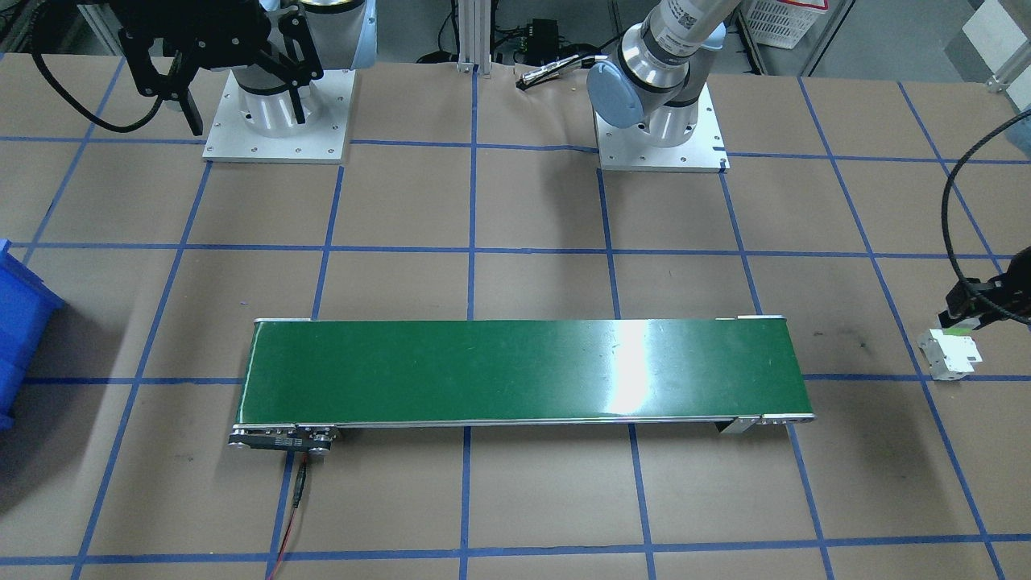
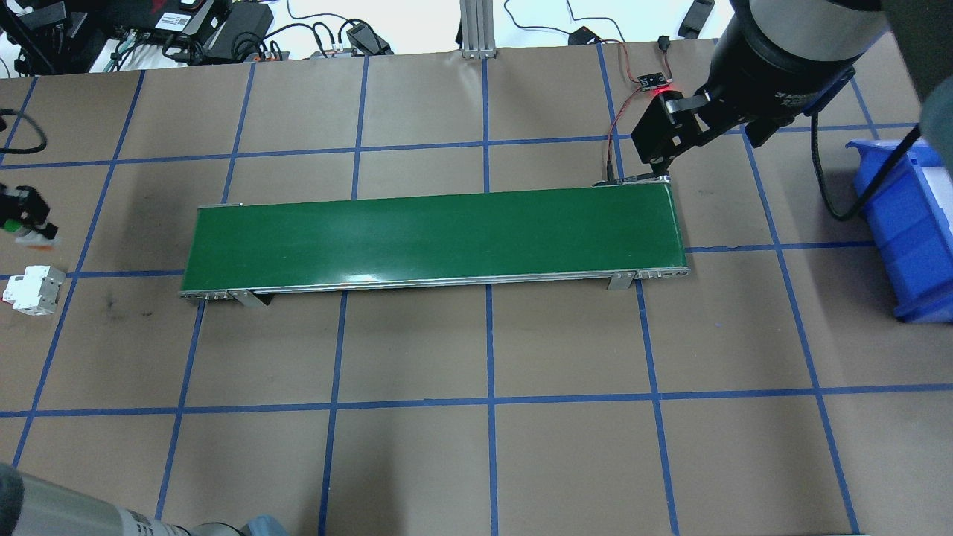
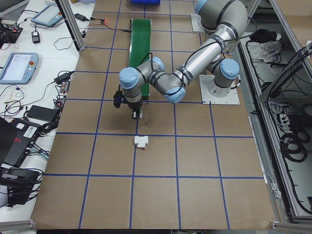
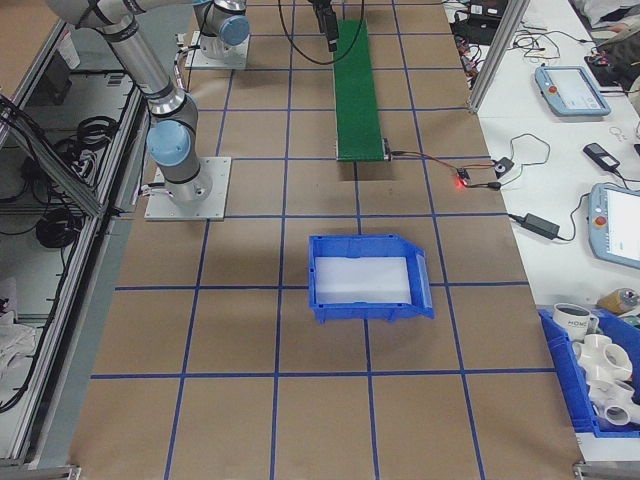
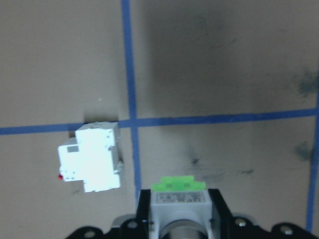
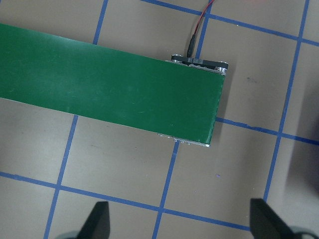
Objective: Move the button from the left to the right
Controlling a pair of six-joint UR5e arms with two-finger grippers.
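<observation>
The button [image 5: 178, 185], a grey body with light green trim, sits between the black fingers of my left gripper [image 5: 180, 214], which is shut on it. Seen from overhead, its green cap [image 2: 13, 223] shows in my left gripper [image 2: 26, 217] at the table's far left edge. The white breaker-like part [image 5: 89, 158] lies on the paper just beside it. My right gripper [image 6: 182, 221] hangs open over the far end of the green conveyor belt [image 6: 109, 89], holding nothing, and it also shows from overhead [image 2: 661, 138].
The conveyor belt [image 2: 432, 238] runs across the table's middle, with a cable at its right end. A blue bin [image 2: 904, 223] stands at the right edge. Blue tape lines grid the brown paper. Both arm bases [image 1: 278, 121] stand at the robot's side.
</observation>
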